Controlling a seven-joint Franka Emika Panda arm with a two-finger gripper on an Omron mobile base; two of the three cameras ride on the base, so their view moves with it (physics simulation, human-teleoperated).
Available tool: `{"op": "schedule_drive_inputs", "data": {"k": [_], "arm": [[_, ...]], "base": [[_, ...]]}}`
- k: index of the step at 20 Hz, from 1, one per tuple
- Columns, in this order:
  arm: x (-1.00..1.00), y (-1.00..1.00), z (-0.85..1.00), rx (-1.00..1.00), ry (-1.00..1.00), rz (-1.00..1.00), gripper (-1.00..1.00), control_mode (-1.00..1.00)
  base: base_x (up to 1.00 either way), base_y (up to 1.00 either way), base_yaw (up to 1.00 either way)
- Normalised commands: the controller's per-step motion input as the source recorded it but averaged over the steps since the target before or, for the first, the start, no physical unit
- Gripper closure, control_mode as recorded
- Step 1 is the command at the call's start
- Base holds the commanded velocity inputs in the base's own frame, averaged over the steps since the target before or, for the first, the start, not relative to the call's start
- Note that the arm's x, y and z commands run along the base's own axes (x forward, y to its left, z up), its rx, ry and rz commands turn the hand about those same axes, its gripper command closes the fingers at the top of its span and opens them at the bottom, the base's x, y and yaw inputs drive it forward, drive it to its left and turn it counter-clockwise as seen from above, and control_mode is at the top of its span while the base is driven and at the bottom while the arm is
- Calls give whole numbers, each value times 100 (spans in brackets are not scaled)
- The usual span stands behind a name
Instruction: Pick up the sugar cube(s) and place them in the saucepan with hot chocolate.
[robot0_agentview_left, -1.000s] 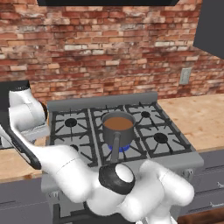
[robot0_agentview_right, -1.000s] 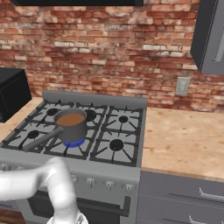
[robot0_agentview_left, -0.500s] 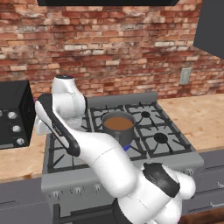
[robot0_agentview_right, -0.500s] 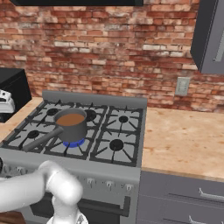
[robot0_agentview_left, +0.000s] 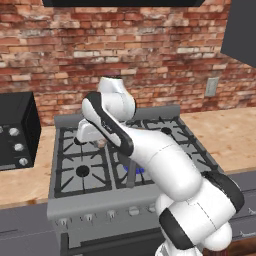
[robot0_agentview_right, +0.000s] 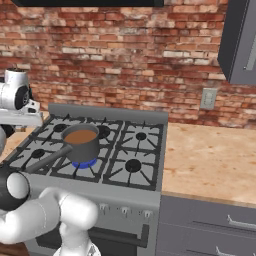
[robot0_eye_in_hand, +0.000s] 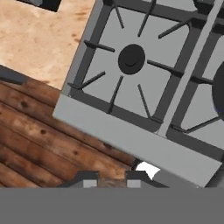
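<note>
The saucepan (robot0_agentview_right: 82, 145) is dark grey with brown hot chocolate inside. It stands on the stove's front-middle burner over a blue flame, its long handle pointing toward the front-left. In the hand view its dark rim (robot0_eye_in_hand: 218, 94) curves in at the right edge. My hand (robot0_agentview_left: 89, 132) hovers over the front-left burner, left of the pan, and it reaches in at the left edge of the right base view (robot0_agentview_right: 19, 117). The gripper (robot0_eye_in_hand: 111, 177) has its tips close together with a narrow gap. The sugar cubes are out of view; I cannot tell whether one sits between the tips.
A black oven-like appliance (robot0_agentview_left: 15, 130) stands on the left counter. Wooden counter (robot0_agentview_right: 210, 160) stretches to the right of the stove (robot0_agentview_right: 135, 145). Behind is a brick wall with an outlet (robot0_agentview_right: 207, 98). A dark cabinet (robot0_agentview_right: 240, 40) hangs at the upper right.
The arm has swung from the left counter to the right, bringing the hand over the stove's front-left burner. The finger gap looks the same. The saucepan has not moved.
</note>
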Motion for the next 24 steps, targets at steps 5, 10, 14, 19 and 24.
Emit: {"op": "schedule_drive_inputs", "data": {"k": [5,10,14,19,24], "arm": [[54,-79,0,0,5,0,100,-100],[42,-67,0,0,0,0,100,-100],[50,-62,0,-3,2,0,100,-100],[37,-40,-1,-4,0,-2,100,-100],[3,-19,-1,-9,0,-5,100,-100]], "base": [[0,0,0],[0,0,0],[0,0,0],[0,0,0],[0,0,0]]}}
